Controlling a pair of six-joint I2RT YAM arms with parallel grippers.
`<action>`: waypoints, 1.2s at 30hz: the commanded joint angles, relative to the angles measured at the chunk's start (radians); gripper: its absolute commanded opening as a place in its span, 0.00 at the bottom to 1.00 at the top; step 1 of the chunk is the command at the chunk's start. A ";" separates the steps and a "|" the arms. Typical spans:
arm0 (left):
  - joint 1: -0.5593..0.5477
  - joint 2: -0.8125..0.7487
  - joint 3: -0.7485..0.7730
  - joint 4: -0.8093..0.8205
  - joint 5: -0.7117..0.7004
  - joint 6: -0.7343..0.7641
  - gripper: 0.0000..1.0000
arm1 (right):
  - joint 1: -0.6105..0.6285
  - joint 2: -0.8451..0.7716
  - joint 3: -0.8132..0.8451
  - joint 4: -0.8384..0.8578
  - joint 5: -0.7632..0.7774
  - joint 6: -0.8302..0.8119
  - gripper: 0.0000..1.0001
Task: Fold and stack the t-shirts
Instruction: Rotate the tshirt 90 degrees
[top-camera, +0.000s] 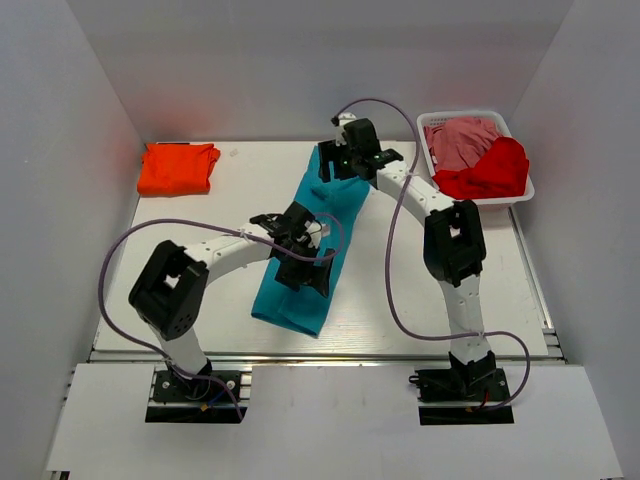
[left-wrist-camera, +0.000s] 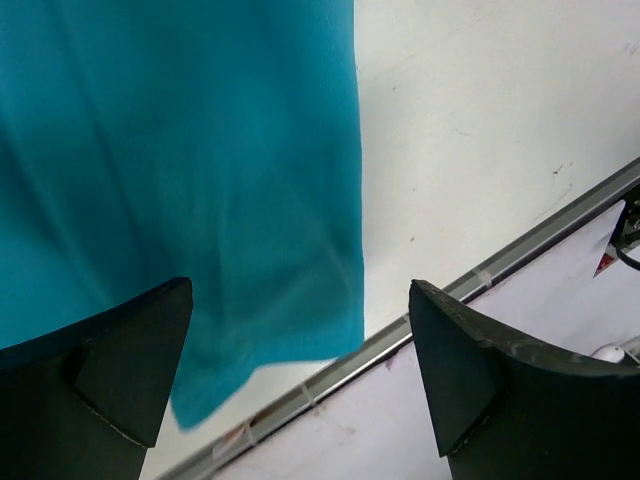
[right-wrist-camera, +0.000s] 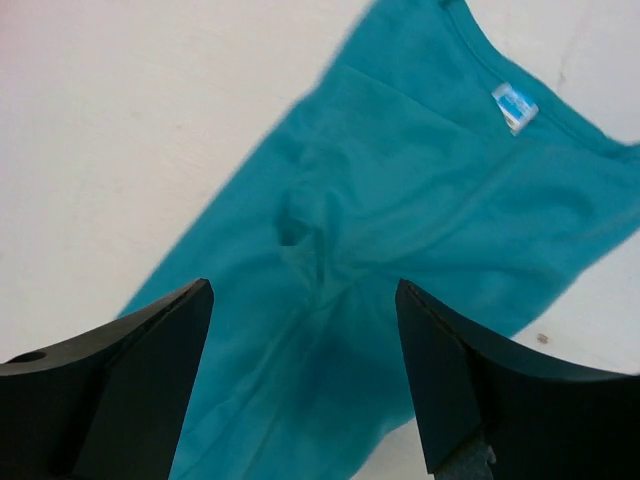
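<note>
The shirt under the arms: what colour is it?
The shirt is plain teal, best seen in the right wrist view.

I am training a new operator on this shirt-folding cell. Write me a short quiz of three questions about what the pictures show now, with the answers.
1. True or false: the teal t-shirt lies stacked on the orange t-shirt.
2. Where are the red shirt and the pink shirt? A: in the white basket at the far right. B: under the left arm. C: at the near table edge.
3. Fill in: the left gripper and the right gripper both stand ___ over the teal t-shirt.

Key
1. False: they lie apart, with the orange t-shirt at the far left corner.
2. A.
3. Open, holding nothing.
</note>
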 joint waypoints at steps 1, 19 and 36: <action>-0.005 0.011 -0.058 0.102 0.131 0.039 0.99 | -0.063 0.070 0.039 0.003 -0.100 0.083 0.79; -0.013 0.301 -0.117 0.136 0.462 0.154 0.99 | -0.229 0.529 0.363 0.100 -0.424 0.410 0.41; -0.002 0.332 0.321 -0.099 0.210 0.212 0.99 | -0.312 0.486 0.394 0.324 -0.505 0.450 0.50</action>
